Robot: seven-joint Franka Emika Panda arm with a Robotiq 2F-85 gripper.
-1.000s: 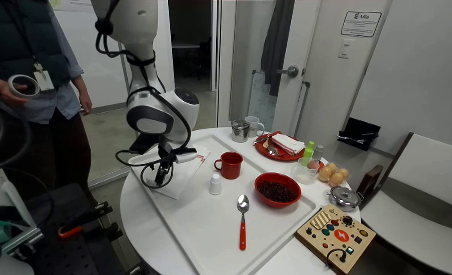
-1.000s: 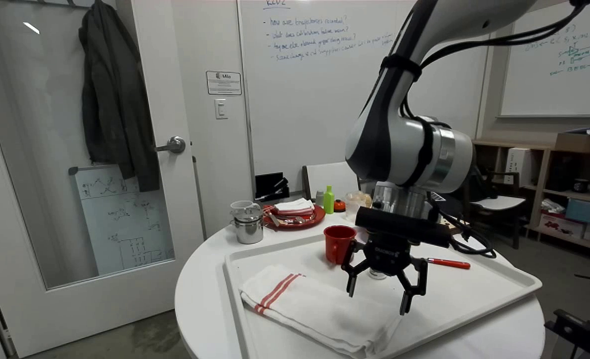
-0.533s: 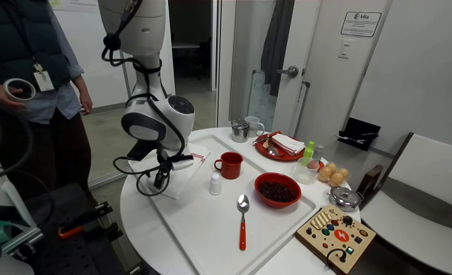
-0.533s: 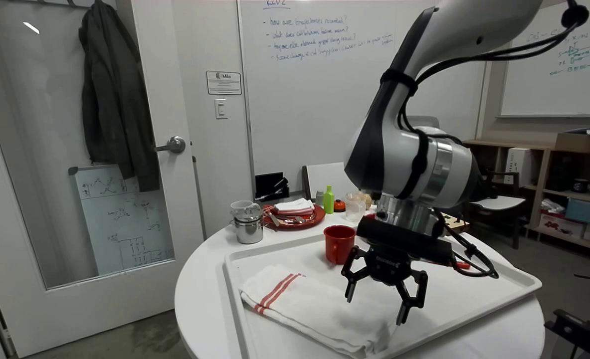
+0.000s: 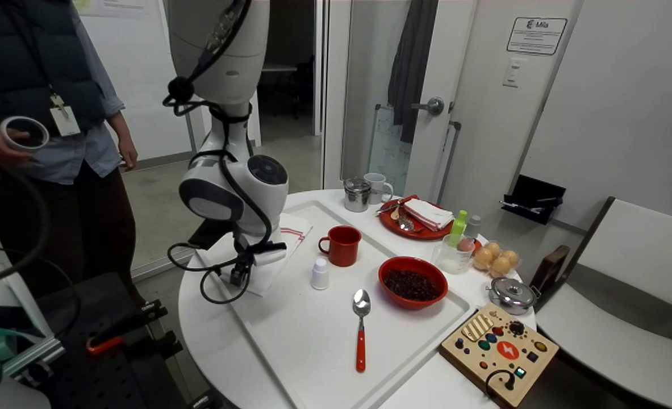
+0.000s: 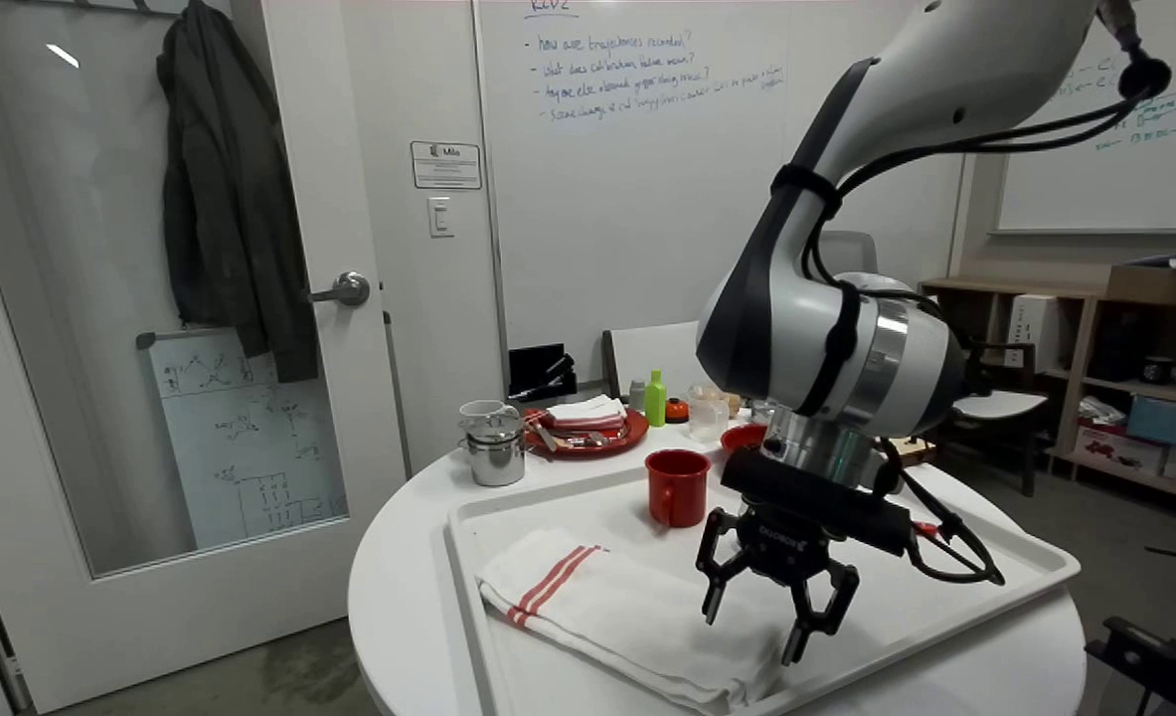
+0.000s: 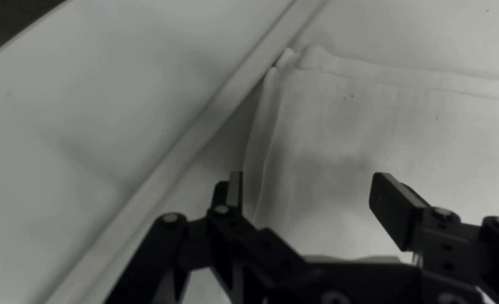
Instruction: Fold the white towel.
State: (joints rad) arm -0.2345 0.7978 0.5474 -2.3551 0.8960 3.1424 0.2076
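The hand has come down closer to the white towel, contact unclear.

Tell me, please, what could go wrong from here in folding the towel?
The open fingers could pinch only some layers of the towel, since its edge shows more than one. One finger might scrape the tray, whose rim runs close to the towel's corner. A wide fold could knock the mug standing near.
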